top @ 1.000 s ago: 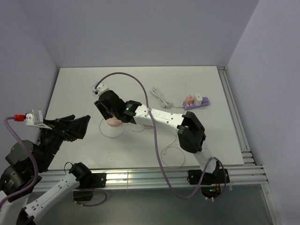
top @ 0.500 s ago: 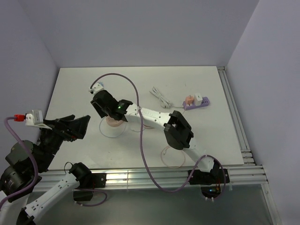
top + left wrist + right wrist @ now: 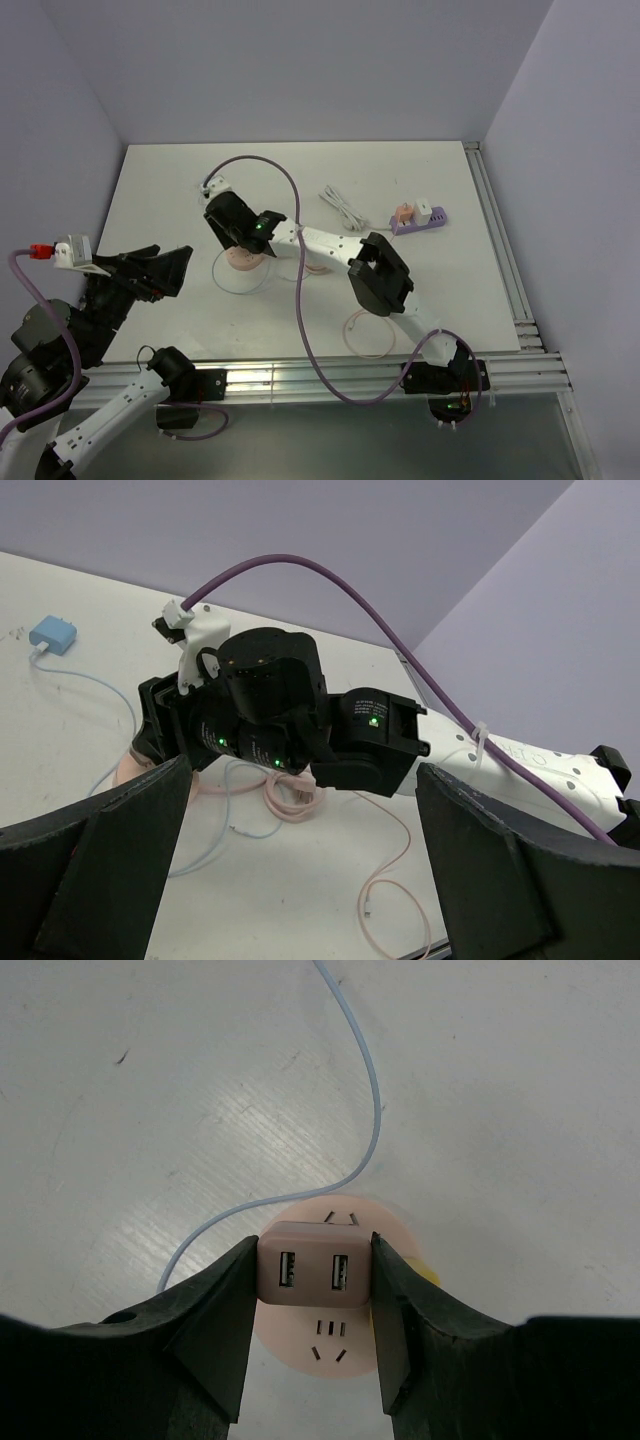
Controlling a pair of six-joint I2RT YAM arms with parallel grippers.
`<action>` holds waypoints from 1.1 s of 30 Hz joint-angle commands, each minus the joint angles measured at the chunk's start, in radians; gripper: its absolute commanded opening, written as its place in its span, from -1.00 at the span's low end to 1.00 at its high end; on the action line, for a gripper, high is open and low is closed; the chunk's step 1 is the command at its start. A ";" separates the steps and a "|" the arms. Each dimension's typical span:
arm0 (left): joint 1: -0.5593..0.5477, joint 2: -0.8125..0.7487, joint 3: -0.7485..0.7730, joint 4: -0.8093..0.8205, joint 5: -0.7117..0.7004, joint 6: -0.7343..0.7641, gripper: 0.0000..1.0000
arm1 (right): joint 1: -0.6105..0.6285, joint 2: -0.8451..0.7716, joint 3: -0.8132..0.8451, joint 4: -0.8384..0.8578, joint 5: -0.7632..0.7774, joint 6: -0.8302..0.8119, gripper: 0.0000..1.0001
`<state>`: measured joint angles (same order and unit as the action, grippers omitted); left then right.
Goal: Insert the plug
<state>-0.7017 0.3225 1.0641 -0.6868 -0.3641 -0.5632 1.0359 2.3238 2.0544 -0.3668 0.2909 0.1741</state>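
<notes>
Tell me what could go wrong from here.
The right end effector grips the plug over the round socket, prongs hidden: misaligned, they may jam. Nothing steadies the socket, and the left end effector is open and away, so pressing may slide it. The blue cable nearby could snag.

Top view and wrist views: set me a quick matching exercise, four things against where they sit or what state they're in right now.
1. pink two-port USB charger block
2. purple power strip
3. left gripper
4. bundled white cable

a. open, holding nothing
b. on the white table's right side, plugs in it
c. clamped by the right gripper
d. lying loose, left of the strip

Pairs: 1-c, 2-b, 3-a, 4-d
</notes>
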 commanded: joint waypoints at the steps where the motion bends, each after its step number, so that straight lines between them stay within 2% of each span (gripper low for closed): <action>1: 0.004 -0.011 0.013 0.004 -0.001 0.006 0.99 | -0.005 0.005 -0.005 0.029 0.036 0.015 -1.00; 23: 0.004 -0.017 0.008 0.009 0.010 -0.004 0.99 | -0.005 0.058 -0.002 0.034 0.094 0.008 -1.00; 33: 0.002 -0.017 0.013 0.009 0.007 -0.001 0.99 | 0.003 0.088 0.096 -0.127 0.136 0.050 -1.00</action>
<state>-0.7017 0.3157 1.0641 -0.6964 -0.3637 -0.5652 1.0359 2.3856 2.0953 -0.4236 0.3836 0.2020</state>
